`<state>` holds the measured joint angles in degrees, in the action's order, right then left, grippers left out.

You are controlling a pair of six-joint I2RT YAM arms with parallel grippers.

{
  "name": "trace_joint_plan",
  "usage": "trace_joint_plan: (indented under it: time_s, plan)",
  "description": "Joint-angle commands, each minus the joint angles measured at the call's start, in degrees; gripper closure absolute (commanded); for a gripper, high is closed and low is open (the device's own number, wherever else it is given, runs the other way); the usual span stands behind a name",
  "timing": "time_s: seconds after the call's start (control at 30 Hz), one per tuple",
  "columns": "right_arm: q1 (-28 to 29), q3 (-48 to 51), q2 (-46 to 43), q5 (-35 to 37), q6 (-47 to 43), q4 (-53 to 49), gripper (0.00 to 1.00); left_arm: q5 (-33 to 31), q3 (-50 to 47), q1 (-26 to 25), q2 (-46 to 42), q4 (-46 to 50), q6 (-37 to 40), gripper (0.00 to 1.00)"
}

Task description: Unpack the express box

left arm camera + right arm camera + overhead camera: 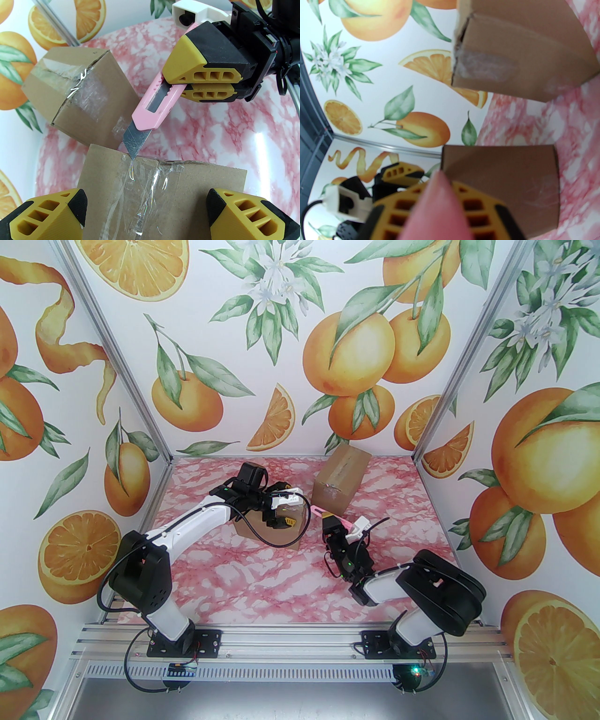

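On the pink marbled desk, we see the left pincer spread wide and empty over the taped express box. The right pincer clamps a pink utility knife, blade tip touching the box's tape.

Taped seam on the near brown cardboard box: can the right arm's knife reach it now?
Probably yes. The pink utility knife in the right gripper has its blade tip at the clear tape of the near brown cardboard box; the left gripper straddles the seam with fingers off it.
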<state>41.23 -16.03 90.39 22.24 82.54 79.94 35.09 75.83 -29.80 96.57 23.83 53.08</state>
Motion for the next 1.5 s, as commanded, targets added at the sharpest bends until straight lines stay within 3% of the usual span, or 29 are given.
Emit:
trace_joint_plan:
  time_s: [0.0, 0.53, 1.47]
  plan:
    - [0.4, -0.4, 0.4, 0.1, 0.9, 3.0, 1.00, 0.8, -0.5, -0.5, 0.1, 1.3, 1.1, 0.12]
    - [0.3, 0.0, -0.3, 3.0, 0.2, 3.0, 1.00, 0.7, -0.4, -0.6, 0.5, 1.3, 0.5, 0.12]
    - [0.1, -0.8, 3.2, -3.7, 4.0, 2.9, 1.00, 0.4, 0.9, 1.0, 4.4, -4.0, -4.0, 0.12]
